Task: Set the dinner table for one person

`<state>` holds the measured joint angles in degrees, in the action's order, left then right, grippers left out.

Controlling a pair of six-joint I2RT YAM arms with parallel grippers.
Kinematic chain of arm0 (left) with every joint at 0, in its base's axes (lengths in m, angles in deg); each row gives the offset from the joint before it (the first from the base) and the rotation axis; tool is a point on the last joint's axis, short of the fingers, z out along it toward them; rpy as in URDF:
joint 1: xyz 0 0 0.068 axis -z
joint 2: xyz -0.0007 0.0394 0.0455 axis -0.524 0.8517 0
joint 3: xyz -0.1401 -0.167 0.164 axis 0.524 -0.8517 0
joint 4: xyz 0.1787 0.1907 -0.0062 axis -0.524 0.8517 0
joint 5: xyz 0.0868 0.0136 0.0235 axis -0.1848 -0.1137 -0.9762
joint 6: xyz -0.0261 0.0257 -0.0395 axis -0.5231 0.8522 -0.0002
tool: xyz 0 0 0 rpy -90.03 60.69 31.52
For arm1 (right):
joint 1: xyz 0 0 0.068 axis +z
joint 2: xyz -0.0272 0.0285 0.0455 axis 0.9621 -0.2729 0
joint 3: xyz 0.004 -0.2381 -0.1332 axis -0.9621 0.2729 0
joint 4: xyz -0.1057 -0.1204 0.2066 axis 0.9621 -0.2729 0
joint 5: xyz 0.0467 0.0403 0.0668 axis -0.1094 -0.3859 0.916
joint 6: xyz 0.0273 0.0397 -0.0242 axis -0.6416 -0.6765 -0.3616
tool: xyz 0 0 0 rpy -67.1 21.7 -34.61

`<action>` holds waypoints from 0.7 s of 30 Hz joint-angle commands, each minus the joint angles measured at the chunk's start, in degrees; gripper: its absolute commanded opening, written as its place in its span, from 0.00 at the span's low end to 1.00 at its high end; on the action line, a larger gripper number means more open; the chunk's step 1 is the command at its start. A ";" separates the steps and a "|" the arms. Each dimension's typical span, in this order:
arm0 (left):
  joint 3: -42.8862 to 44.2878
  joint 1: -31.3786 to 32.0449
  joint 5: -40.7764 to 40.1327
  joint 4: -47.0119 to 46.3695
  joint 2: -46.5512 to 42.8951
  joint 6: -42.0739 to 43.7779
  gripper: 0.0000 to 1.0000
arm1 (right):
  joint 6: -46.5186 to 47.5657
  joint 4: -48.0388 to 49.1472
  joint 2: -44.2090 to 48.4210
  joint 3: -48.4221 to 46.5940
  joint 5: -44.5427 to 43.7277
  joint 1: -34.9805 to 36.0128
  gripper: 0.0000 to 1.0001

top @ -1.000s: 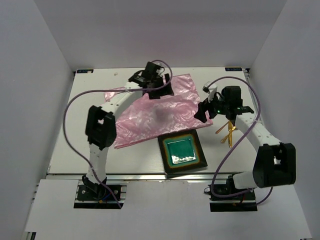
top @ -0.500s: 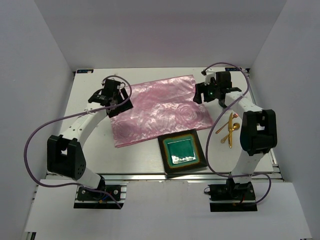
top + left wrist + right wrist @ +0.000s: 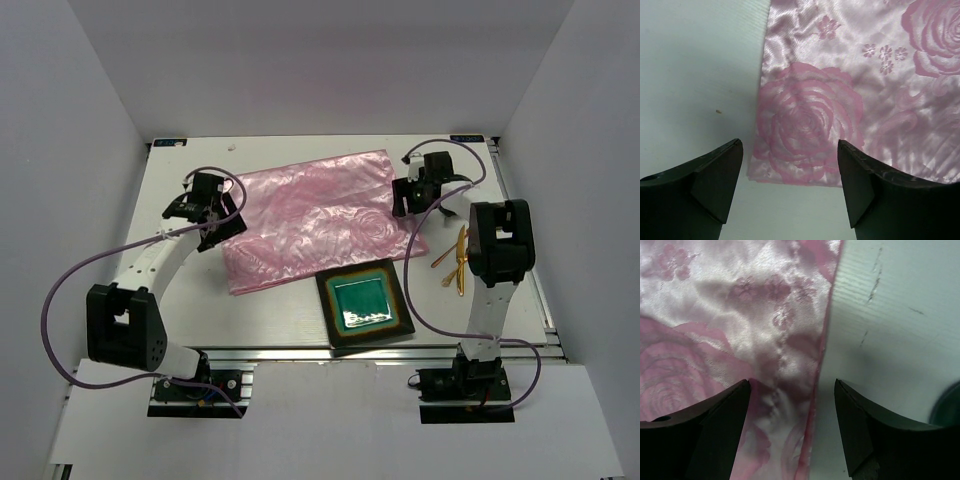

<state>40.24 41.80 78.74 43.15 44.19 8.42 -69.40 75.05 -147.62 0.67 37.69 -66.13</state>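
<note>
The white dinner table [image 3: 270, 315] carries a shiny pink rose-patterned placemat [image 3: 310, 215], lying flat and slightly skewed. My left gripper [image 3: 213, 217] is open and empty over the placemat's left edge. In the left wrist view the placemat's corner [image 3: 805, 120] lies just ahead of the open gripper [image 3: 789, 146], on bare table [image 3: 700, 60]. My right gripper [image 3: 405, 197] is open and empty at the placemat's right edge. In the right wrist view that edge [image 3: 790, 340] runs between the open gripper's [image 3: 792, 382] fingers.
A square dark plate with a green centre [image 3: 365, 305] sits near the front edge, touching the placemat's near edge. Gold cutlery [image 3: 458, 258] lies to the right of it, close to the right arm. White walls enclose the table.
The left gripper swung from the placemat's far edge to its left edge. The right gripper moved back to the right edge. The placemat went from slightly rumpled to spread flat.
</note>
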 commanded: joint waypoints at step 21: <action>-3.72 -2.02 1.62 -2.89 1.06 1.00 0.86 | -4.01 -3.46 -0.46 1.96 10.72 -3.37 0.10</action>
<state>35.51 40.16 79.52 41.33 45.59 8.87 -72.53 74.07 -149.54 0.45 48.31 -69.61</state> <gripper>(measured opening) 0.857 0.127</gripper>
